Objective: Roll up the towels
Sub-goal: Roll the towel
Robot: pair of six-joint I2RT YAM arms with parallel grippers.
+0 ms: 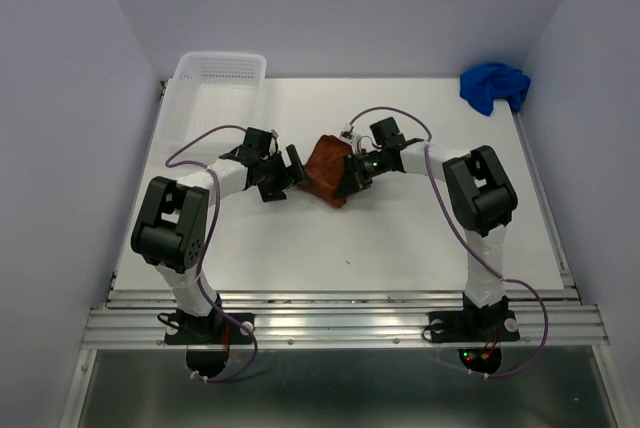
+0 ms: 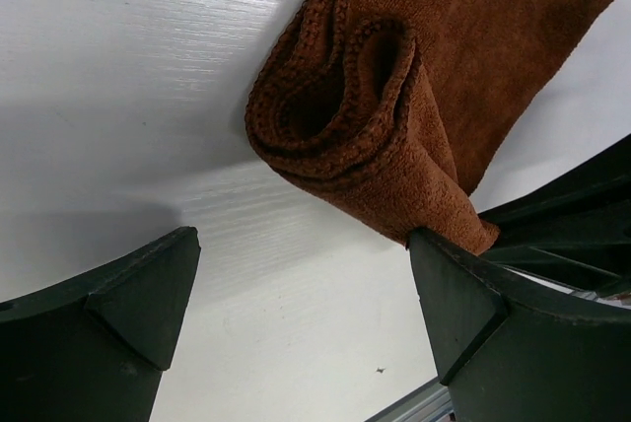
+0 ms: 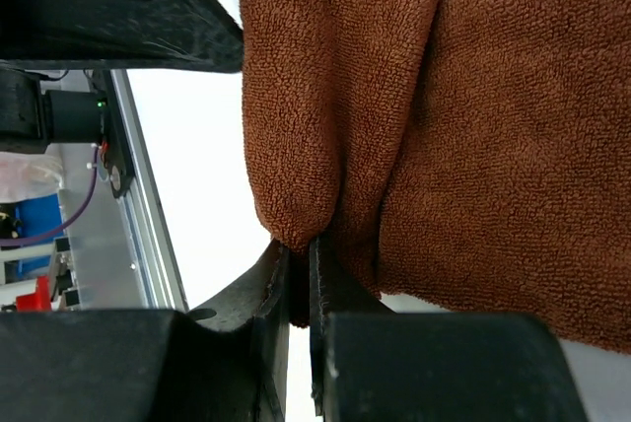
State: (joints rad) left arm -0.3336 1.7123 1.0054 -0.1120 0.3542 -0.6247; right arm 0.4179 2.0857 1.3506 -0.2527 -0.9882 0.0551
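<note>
Right, mid-table first: the right gripper is pinching a fold of the rust-brown terry cloth towel; the left gripper hangs spread wide at the bundle's end; I'd call this mid-roll, and next that left side wants to steady the coil (gently); the left wrist view shows the spiral layers; overhead shows only a lump, yet alone catches the bunched royal-blue cloth towel at the far right corner.

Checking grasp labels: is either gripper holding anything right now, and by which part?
The right gripper is pinched shut on a hanging fold of the rust-brown towel. The left gripper is open and holds nothing, facing the towel's rolled end.
</note>
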